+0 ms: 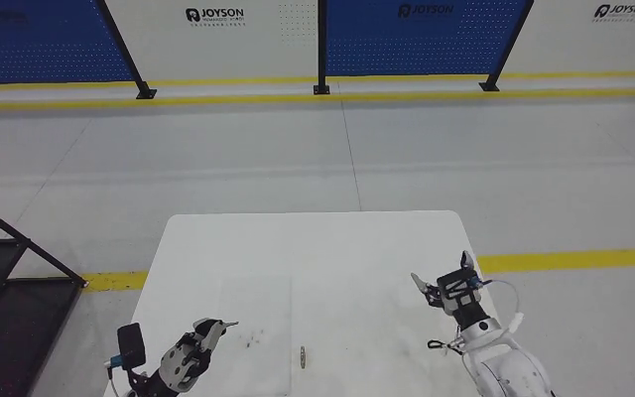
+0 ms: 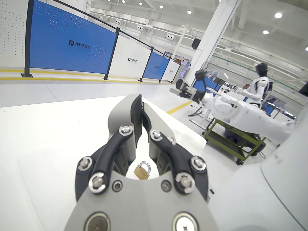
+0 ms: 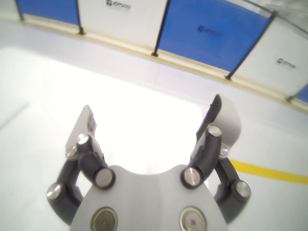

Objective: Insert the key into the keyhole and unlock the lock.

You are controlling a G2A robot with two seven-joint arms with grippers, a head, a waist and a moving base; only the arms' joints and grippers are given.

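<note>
Left claw (image 2: 142, 110) is pressed together; right claw (image 3: 152, 111) gapes wide, both above the table (image 1: 298, 258).

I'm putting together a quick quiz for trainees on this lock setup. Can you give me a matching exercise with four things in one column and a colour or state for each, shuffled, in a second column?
Things:
1. left gripper
2. right gripper
3. padlock
4. table

Colour or state:
a. brass-coloured
b. fingers wide apart
c. white
d. fingers closed together

Pairs: 1-d; 2-b; 3-a; 4-c
</note>
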